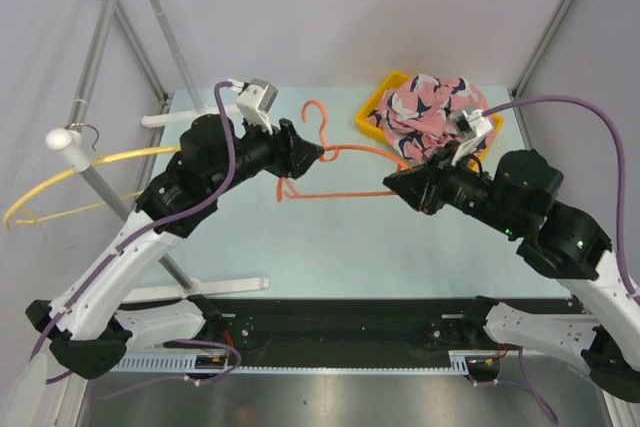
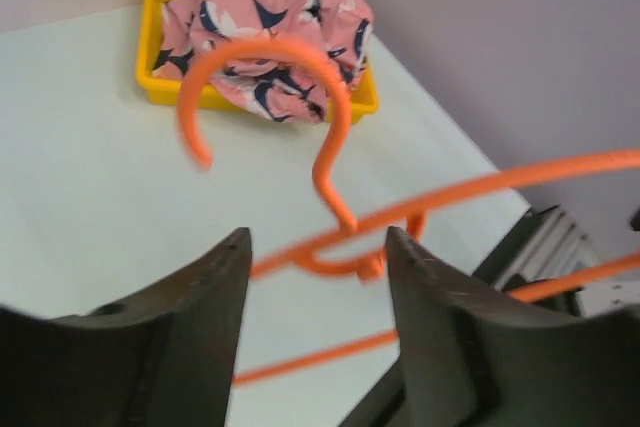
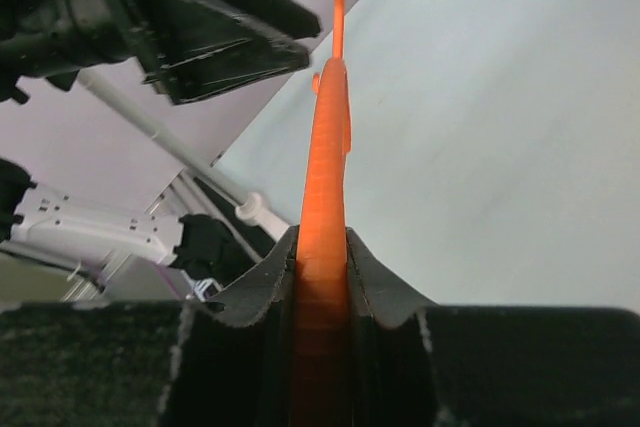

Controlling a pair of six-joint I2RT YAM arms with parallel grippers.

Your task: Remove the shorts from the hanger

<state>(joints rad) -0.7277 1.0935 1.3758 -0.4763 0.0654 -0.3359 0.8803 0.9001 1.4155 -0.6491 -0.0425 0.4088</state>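
Shorts (image 1: pixel 432 107) fill the yellow bin (image 1: pixel 371 117); right hand (image 1: pixel 389 181) clamps the orange hanger (image 1: pixel 335 194), left hand (image 1: pixel 319 152) wide.

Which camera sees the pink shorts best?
The left wrist view: the pink shorts fill the yellow tray, print clear. The top view shows them smaller, partly behind the right arm. The right wrist view misses them.

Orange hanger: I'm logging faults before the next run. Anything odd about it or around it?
Nothing damaged. The hanger is bare, clamped by the right gripper, with the open left gripper at its neck. The pink shorts are heaped in the yellow bin, bulging over its rim.
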